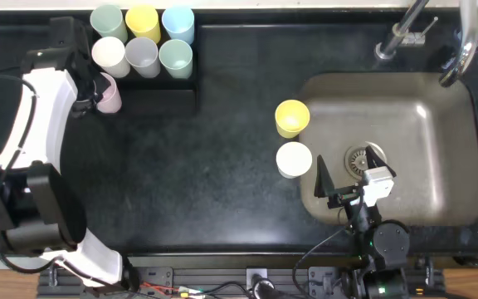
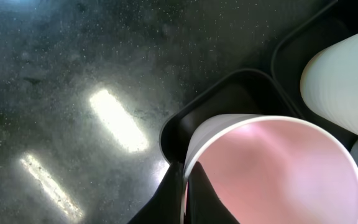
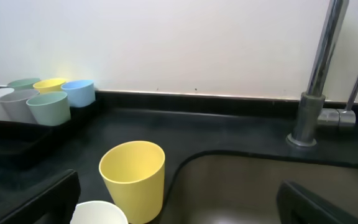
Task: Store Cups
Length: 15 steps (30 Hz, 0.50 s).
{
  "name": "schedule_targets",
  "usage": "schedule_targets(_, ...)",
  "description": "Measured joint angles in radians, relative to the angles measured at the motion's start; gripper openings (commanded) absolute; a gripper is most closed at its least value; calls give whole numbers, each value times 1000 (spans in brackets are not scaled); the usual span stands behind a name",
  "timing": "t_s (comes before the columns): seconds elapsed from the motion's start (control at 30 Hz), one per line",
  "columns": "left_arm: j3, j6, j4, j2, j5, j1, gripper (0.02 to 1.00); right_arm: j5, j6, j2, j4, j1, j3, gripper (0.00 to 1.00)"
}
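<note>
The left gripper (image 2: 186, 186) pinches the rim of the pink cup (image 2: 272, 171), one finger inside the wall and one outside. It holds the cup over an empty pocket of the black tray (image 2: 229, 99), up at ten o'clock on the worktop (image 1: 206, 183). A white cup (image 2: 344, 78) stands in the next pocket, just beside the pink one, and five other cups (image 1: 142, 22) fill the rows beyond.

That neighbour is my worry. If the pink cup comes down off-centre or leaning, its base could catch the pocket wall or knock the white cup. A grip on the rim alone might also let it swing or slip.

Out between three and four o'clock the right gripper (image 1: 330, 189) hangs with jaws spread and holds nothing, at the edge of the sink (image 1: 438, 124). Near it on the counter wait a yellow cup (image 1: 292, 117) and a second white cup (image 1: 294, 159), just beside each other.
</note>
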State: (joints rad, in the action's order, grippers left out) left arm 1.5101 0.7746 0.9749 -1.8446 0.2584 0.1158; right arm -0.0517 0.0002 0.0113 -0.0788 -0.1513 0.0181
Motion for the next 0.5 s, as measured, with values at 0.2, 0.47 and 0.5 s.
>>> schedule_targets(0.2,0,0,-3,0,0,0,49,0,0,0,0,0,0,996)
schedule_targets(0.47,0,0,-3,-6,0,0,108,0,0,0,0,0,0,998)
schedule_targets(0.5,0,0,-3,-6,0,0,110,0,0,0,0,0,0,996)
